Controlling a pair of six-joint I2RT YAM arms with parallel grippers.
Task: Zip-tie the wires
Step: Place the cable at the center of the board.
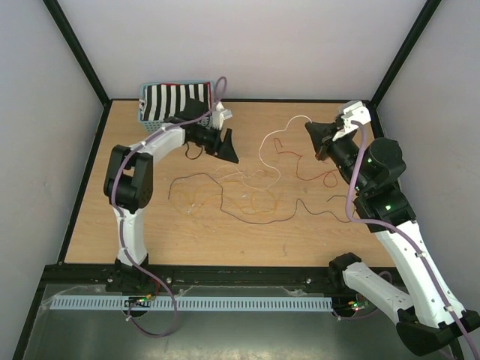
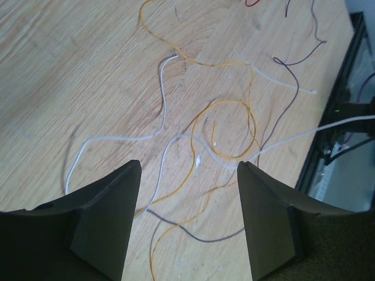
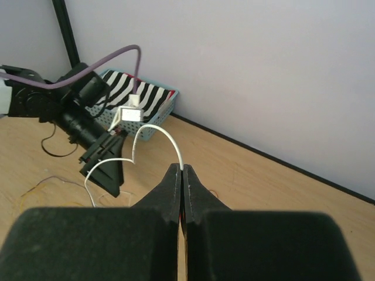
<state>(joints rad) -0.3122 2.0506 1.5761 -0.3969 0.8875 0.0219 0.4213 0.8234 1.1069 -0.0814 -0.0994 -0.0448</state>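
My right gripper [image 3: 182,175] is pinched together on the end of a white wire [image 3: 157,130]. It holds that end off the table [image 1: 187,240] near the back right, and the strand arcs away and down. My left gripper [image 2: 188,170] hangs with its 2 fingers well apart and nothing between them, above the wires [image 1: 247,196], which lie tangled loose at mid-table. A basket [image 1: 142,114] holding a striped cloth [image 1: 172,101] sits at the back left.
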